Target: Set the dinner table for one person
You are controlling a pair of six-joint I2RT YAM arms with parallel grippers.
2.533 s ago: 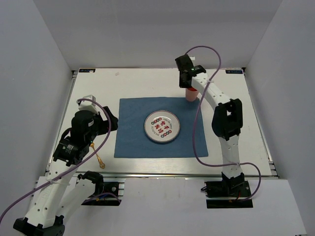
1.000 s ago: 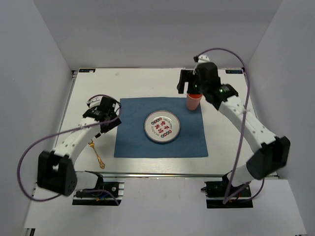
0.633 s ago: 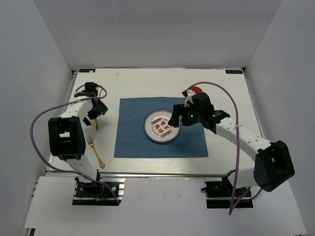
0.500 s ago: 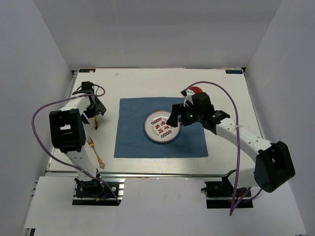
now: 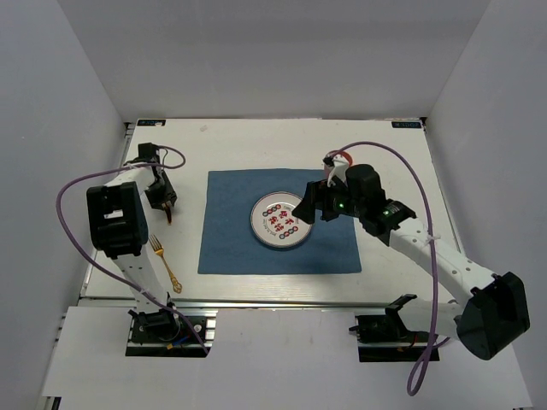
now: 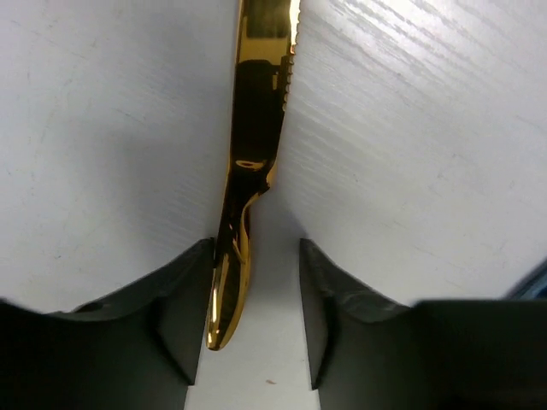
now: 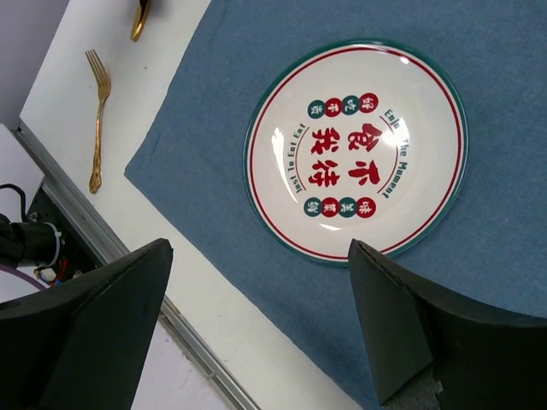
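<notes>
On the white dinner table [image 5: 402, 248] lies a blue placemat [image 5: 231, 248] with a round printed plate [image 5: 282, 220] on it. Left of the mat a gold knife [image 5: 169, 215] lies flat. My left gripper [image 5: 162, 198] is down over its handle. In the left wrist view the knife [image 6: 256, 128] runs up between the fingers, its handle touching the left finger [image 6: 192, 290], with a gap to the right one. The left gripper [image 6: 256, 248] is open. My right gripper [image 5: 306, 209] hovers wide open and empty over the plate [image 7: 359, 154].
A gold fork [image 5: 165, 263] lies near the table's front left, also seen in the right wrist view as the fork [image 7: 98, 111]. A red cup [image 5: 340, 157] peeks out behind the right wrist at the mat's far edge. The metal front rail [image 5: 282, 301] borders the near side.
My left arm has swung out to the knife and its jaws have narrowed round the handle. My right gripper has left the cup and come back over the plate.
</notes>
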